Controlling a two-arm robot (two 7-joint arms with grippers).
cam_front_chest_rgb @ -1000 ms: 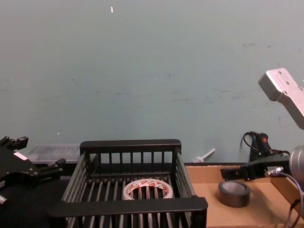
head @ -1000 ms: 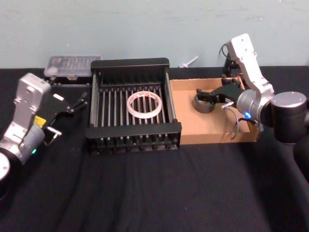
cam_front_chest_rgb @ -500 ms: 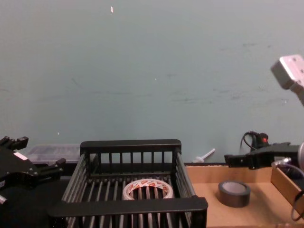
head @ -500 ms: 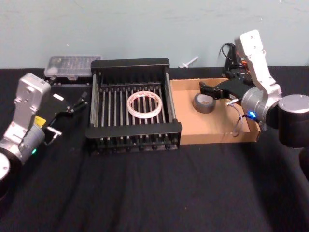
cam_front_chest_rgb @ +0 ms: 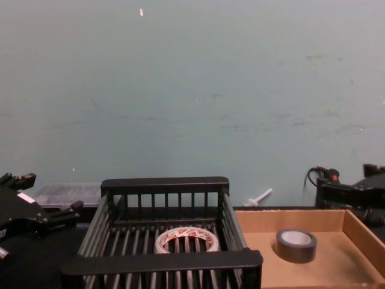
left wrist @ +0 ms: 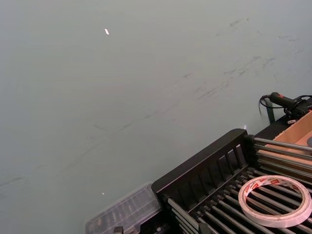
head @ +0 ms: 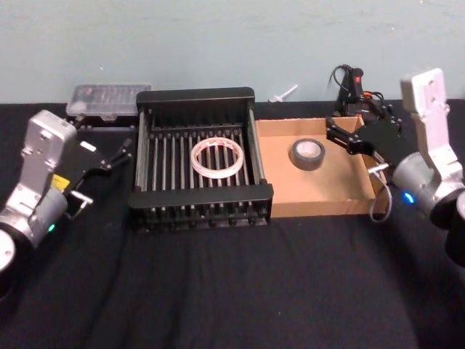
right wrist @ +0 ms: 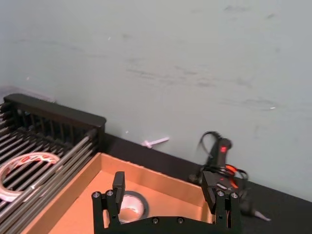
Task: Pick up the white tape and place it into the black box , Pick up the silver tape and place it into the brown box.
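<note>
Inventory: white tape [head: 216,157] in black box [head: 200,96], frame centre; silver tape [head: 307,153] in brown box [head: 318,205], centre-right. Both light, stiff; you'd pinch the rim. Right gripper [right wrist: 165,191] jaws apart; left gripper [head: 109,155] apart.

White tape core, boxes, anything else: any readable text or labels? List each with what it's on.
No text can be read.
White tape: red print on the inner core, too blurred to read.
Silver tape: no print visible.
Black box: no label visible.
Brown box: plain, no marks visible.
</note>
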